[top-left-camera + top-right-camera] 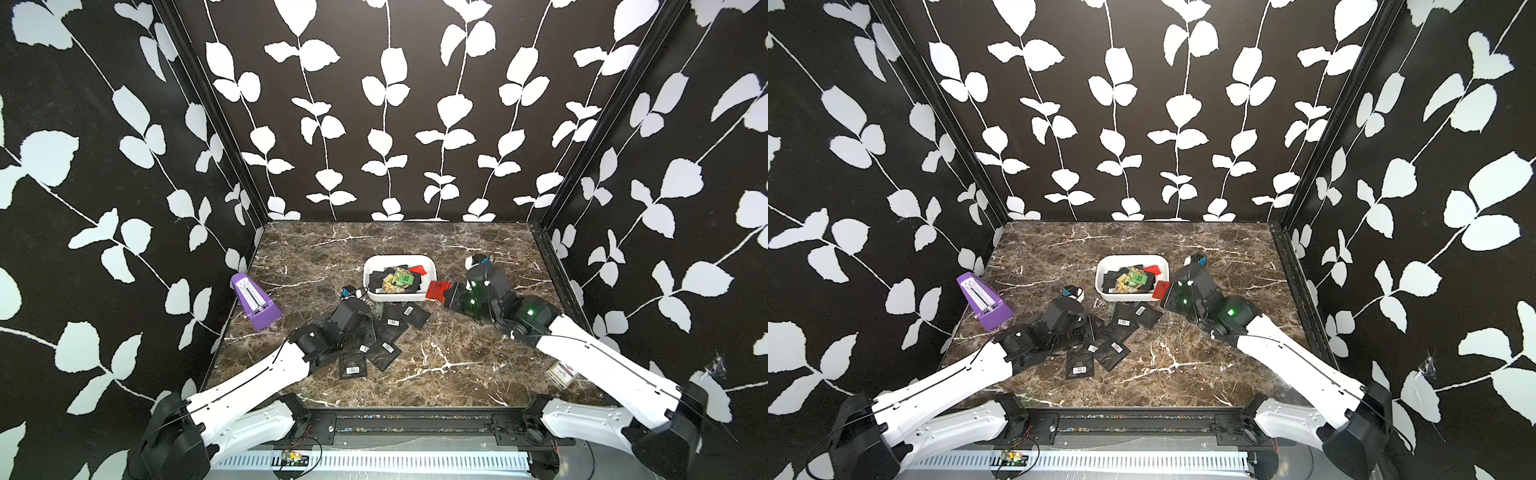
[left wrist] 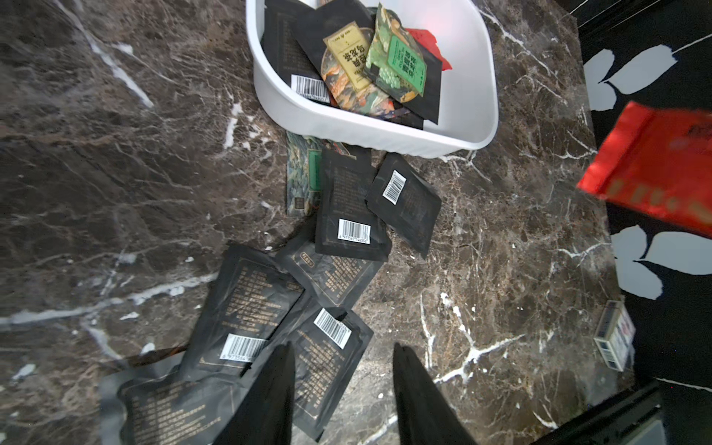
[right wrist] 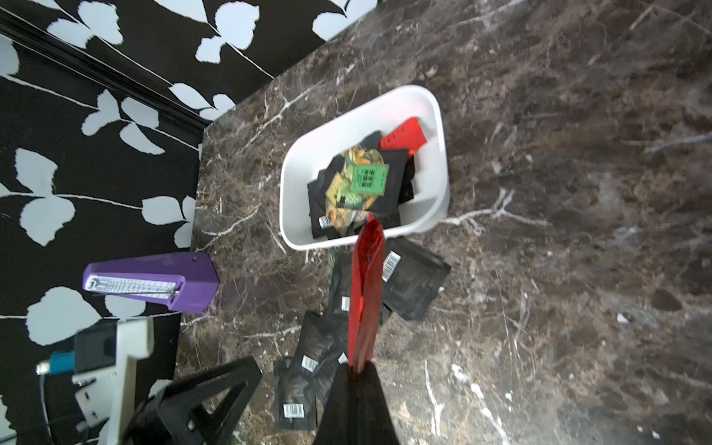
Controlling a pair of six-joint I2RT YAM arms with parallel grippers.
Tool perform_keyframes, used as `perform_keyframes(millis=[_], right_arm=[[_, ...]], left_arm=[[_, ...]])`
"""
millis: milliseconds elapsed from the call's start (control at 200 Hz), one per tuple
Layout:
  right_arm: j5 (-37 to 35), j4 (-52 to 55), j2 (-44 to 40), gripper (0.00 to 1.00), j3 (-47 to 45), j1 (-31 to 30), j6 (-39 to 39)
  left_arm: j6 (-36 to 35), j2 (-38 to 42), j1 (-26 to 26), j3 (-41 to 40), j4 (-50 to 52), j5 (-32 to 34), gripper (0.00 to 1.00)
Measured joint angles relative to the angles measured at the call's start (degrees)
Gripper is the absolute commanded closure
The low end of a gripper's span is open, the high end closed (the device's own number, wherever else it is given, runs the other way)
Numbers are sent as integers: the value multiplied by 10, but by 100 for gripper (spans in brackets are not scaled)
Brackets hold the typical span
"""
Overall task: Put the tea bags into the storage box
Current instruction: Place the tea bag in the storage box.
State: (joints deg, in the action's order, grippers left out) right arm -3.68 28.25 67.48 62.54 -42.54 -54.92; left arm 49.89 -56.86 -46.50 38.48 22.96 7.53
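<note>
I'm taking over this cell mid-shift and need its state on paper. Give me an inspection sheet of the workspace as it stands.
Surface: brown marble table, no spill seen.
Job's things: white box holds several tea bags; several black bags lie loose in front of it; one red bag is held beside the box.
Clutter: purple metronome near the left wall; small card box by the right arm.
Hands: left hand open over the loose bags, holding nothing; right hand shut on the red bag.
Cables: thin black cables run along both arms; loose wires at the front rail.
Surroundings: black walls with white leaves on three sides.
</note>
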Motion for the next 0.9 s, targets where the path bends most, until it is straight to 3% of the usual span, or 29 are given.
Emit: perform_keyframes(millis=[320,575,900], right_arm=[[59,2,145,100,141,26,45],[112,-7,273,100,252,28,70],[156,-12,418,100,324,29,75]], left_arm=[[5,63,0,-31,31,45,47],[32,88,0,-54,60,69,46],[68,118,0,-92,70,63,48]])
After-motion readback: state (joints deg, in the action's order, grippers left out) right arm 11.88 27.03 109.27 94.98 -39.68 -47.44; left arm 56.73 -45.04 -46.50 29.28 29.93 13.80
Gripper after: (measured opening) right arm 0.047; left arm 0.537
